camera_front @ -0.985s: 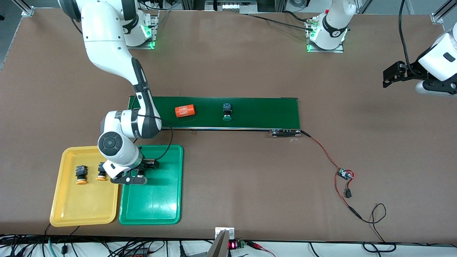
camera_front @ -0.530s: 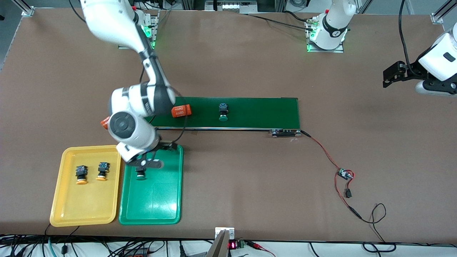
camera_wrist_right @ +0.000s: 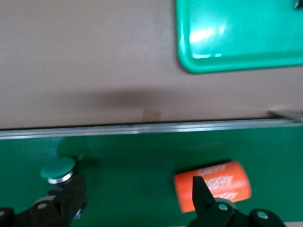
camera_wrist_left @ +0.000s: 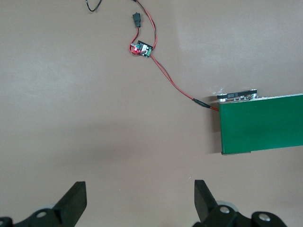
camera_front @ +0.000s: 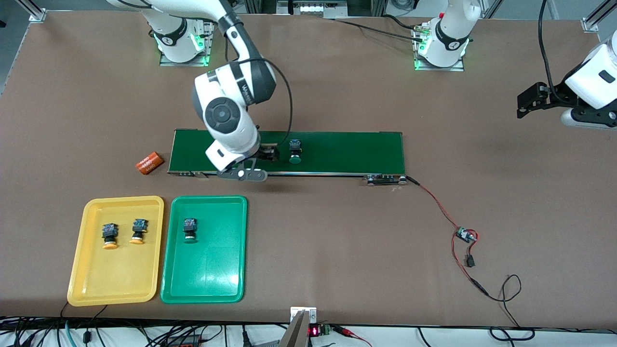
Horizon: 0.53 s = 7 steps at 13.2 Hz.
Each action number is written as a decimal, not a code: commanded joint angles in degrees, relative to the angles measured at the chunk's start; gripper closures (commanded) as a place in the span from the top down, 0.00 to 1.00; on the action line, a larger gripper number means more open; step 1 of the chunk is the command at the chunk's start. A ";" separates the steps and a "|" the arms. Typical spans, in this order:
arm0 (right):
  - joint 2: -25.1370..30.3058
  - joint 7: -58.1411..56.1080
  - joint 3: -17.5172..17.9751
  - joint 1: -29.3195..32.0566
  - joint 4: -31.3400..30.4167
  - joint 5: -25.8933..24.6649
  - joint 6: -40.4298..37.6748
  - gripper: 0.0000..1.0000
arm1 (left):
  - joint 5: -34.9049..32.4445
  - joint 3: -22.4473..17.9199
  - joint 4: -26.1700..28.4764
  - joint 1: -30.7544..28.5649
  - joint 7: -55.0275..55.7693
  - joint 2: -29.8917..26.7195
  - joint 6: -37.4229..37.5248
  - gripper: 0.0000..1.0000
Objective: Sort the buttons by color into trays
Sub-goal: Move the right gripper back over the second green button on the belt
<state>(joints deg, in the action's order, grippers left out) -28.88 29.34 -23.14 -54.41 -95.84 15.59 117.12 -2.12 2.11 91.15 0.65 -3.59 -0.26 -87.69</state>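
Right hand wide over belt; centre on green button, avoid orange cylinder, grip body; left hand wide, waiting

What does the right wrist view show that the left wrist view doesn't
Only the right wrist view: a green-capped push-button switch and an orange printed cylinder on the belt, the open right gripper over them, plus a corner of the green plastic tray.

Only the left wrist view: a small circuit board with red wires and the open left gripper over bare table.

Both: the long dark-green belt.
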 commanded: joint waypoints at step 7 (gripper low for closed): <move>3.56 4.59 -0.77 -7.29 -6.29 0.05 4.87 1.00 | 0.88 0.18 -2.11 -0.04 -0.54 0.88 1.47 1.00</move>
<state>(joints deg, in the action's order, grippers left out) -27.15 33.41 -23.26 -60.48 -100.03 15.59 120.85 -2.11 2.23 91.11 0.66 -3.59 -0.26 -87.69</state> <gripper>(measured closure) 0.000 0.000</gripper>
